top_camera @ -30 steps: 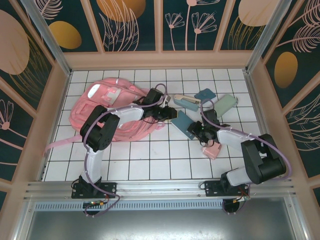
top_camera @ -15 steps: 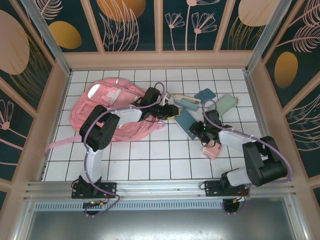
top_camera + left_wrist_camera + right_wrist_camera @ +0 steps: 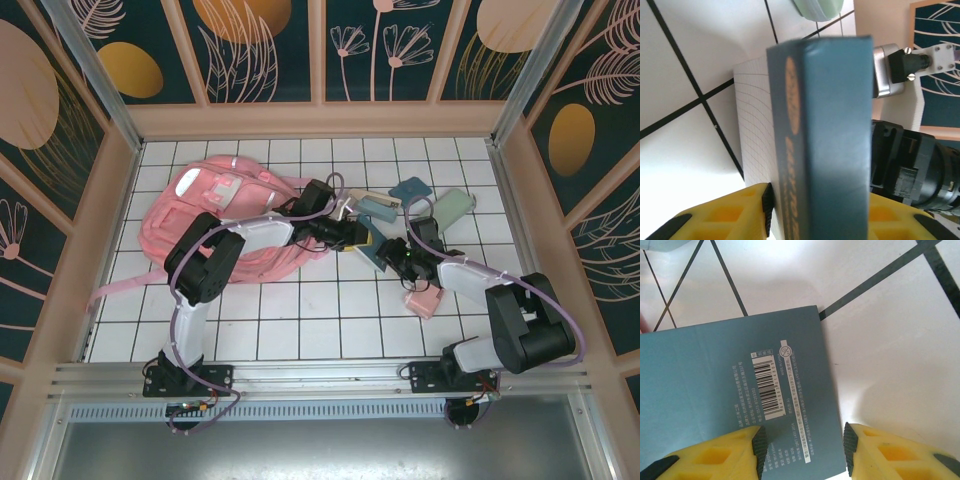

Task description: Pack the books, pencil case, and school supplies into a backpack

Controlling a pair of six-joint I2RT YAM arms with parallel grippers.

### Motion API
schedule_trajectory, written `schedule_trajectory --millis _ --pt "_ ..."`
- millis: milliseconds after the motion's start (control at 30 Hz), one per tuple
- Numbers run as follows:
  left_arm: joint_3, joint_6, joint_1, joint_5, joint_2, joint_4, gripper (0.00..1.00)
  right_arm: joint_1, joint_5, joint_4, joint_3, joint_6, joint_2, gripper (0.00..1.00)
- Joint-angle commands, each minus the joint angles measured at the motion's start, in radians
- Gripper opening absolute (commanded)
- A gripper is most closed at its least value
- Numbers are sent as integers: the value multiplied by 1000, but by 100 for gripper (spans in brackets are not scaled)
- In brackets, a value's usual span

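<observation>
The step in hand is judged to be picking up one of the school supplies, a flat teal pad (image 3: 830, 140), to carry it to the backpack (image 3: 215, 205). The pad is near the middle of the surface (image 3: 300, 310), just right of the backpack, raised on edge between the two arms. The left end effector (image 3: 352, 236) pinches it: in the left wrist view the pad stands upright between the yellow fingers (image 3: 715, 220), with its lettered spine towards the camera and white gridded pages showing on one side. The right end effector (image 3: 393, 252) faces the pad's barcoded back cover with its jaws apart. One finger overlaps the cover and the other sits at its edge, and whether they press on the cover cannot be told. The left arm reaches far to its right, across the backpack's lower edge, with its forearm low. The right arm bends inwards towards it, so the two wrists nearly meet. The next move probably calls for the right end effector to close on the pad. The left end effector can then let go of the pad. The mint pouch (image 3: 452, 208), pink block (image 3: 425, 300) and another teal pad (image 3: 410, 188) lie unpacked to the right.
</observation>
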Motion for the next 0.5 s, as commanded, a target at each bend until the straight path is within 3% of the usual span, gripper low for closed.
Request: schedule_trajectory --millis 0,200,267,400,467 --pt "44 94 -32 8 5 -85 34 10 -14 3 -8 -23 9 48" --pt "81 147 -30 -71 -13 -171 22 8 -9 -12 1 -31 6 49" --pt "93 159 -27 -86 -24 -197 19 4 -2 -31 11 -39 -8 53" --pt "79 145 1 -87 -81 -190 2 -27 -6 -66 30 -67 -76 61" --pt "57 120 23 -71 -117 -156 0 -56 -44 -54 32 -82 -119 65"
